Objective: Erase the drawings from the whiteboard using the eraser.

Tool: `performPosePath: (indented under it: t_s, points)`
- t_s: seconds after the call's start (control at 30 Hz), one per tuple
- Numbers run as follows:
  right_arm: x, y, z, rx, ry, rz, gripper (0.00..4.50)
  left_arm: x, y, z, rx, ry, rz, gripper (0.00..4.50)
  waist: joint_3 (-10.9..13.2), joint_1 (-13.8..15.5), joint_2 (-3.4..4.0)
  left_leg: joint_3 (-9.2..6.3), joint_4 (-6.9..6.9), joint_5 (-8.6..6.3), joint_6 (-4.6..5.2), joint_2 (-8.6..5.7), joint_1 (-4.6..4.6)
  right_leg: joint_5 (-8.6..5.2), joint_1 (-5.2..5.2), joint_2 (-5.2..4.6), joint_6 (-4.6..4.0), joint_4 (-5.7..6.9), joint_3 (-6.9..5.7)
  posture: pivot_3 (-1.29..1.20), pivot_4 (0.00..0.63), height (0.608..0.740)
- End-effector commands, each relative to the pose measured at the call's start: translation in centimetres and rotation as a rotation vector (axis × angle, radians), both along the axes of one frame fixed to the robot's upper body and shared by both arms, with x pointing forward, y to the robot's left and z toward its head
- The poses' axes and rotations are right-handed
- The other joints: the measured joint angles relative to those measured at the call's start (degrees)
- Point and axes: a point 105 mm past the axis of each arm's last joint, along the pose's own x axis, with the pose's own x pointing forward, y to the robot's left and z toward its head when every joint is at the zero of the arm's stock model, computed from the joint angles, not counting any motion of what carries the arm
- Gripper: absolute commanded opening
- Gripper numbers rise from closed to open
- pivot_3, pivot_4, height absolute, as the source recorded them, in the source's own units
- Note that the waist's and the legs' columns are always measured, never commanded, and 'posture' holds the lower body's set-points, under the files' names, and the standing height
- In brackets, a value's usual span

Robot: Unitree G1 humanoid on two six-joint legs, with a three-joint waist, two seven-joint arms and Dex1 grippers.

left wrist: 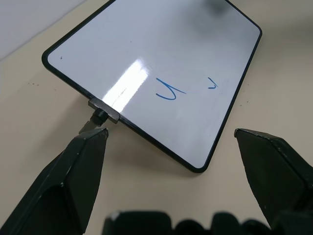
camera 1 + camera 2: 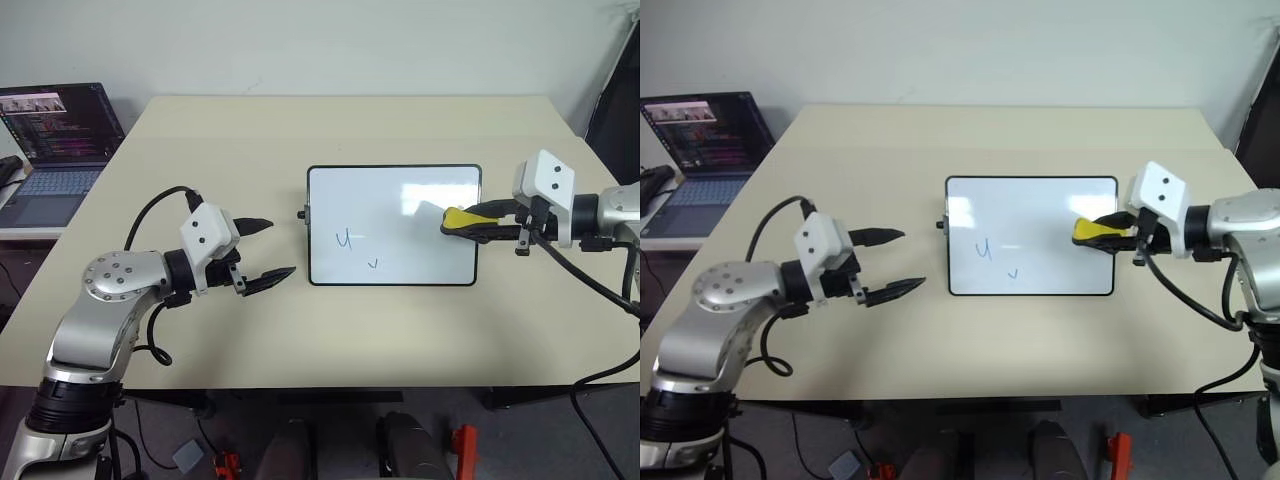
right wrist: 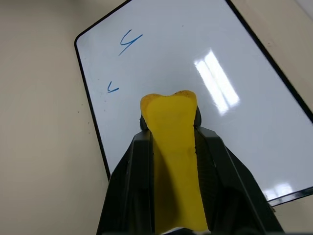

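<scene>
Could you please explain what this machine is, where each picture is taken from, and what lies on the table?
This is a humanoid robot with two arms, each ending in a two-fingered black gripper. The two wide pictures come from the cameras in its head, looking down over a beige table. The other two come from cameras on its wrists, looking along the fingers. On the table lies the whiteboard, which carries two small blue drawings. The right gripper is shut on the yellow eraser and holds it above the board's right part. The left gripper stands open beside the board's left edge, holding nothing. A laptop sits on a separate surface at the far left.
</scene>
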Motion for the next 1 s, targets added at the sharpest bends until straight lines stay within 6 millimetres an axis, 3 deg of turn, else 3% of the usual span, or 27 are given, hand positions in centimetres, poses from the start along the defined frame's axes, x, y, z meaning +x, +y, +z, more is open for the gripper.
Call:
performPosePath:
  t_s: [0.03,0.27,0.47,0.77,0.87,1.0]
  points:
    - [-0.4,0.0,1.0,-0.006,-0.042,0.010,0.82,-0.5,-0.1,1.3,-0.007,-0.037,-0.017,4.50,0.0,0.0,0.00,-0.01,0.00,0.00,0.00,0.00,0.00,0.00,0.00,0.00,0.00,0.00,-0.01,0.00,0.150,0.740]
    - [-0.3,-0.6,0.6,-0.005,-0.031,-0.012,0.82,-0.7,0.0,1.3,-0.008,-0.029,-0.011,4.50,0.0,0.1,0.00,-0.02,-0.01,0.00,0.00,0.01,-0.01,0.00,0.00,0.00,0.00,0.00,-0.02,0.00,0.150,0.740]
    - [0.0,0.6,1.1,0.019,-0.059,0.014,0.82,-0.7,0.1,1.3,-0.008,-0.025,-0.008,4.50,0.0,0.1,0.00,-0.03,0.00,0.00,0.00,0.01,0.00,0.00,0.00,0.01,-0.01,0.02,-0.02,0.00,0.150,0.740]
    - [1.9,10.2,0.0,0.115,-0.164,0.152,0.82,-0.3,0.1,-2.0,-0.016,0.046,0.021,4.50,0.0,-0.3,-0.01,-0.03,0.02,0.01,-0.02,0.03,0.07,0.00,-0.02,0.04,-0.02,0.20,0.02,0.00,0.150,0.740]
    - [3.2,12.7,0.1,0.130,-0.201,0.157,0.82,-0.4,0.1,-2.6,-0.007,0.055,0.021,4.50,0.0,-0.2,-0.01,-0.05,0.06,0.02,-0.04,0.00,0.03,0.01,-0.05,0.02,-0.02,0.21,0.02,0.00,0.150,0.740]
    - [5.5,14.4,-0.3,0.074,-0.262,0.149,0.82,-0.3,0.2,-2.8,-0.002,0.059,0.025,4.50,0.0,0.1,-0.03,-0.12,0.06,0.04,-0.06,0.00,0.04,0.01,-0.05,0.02,-0.03,0.23,-0.06,0.00,0.150,0.740]
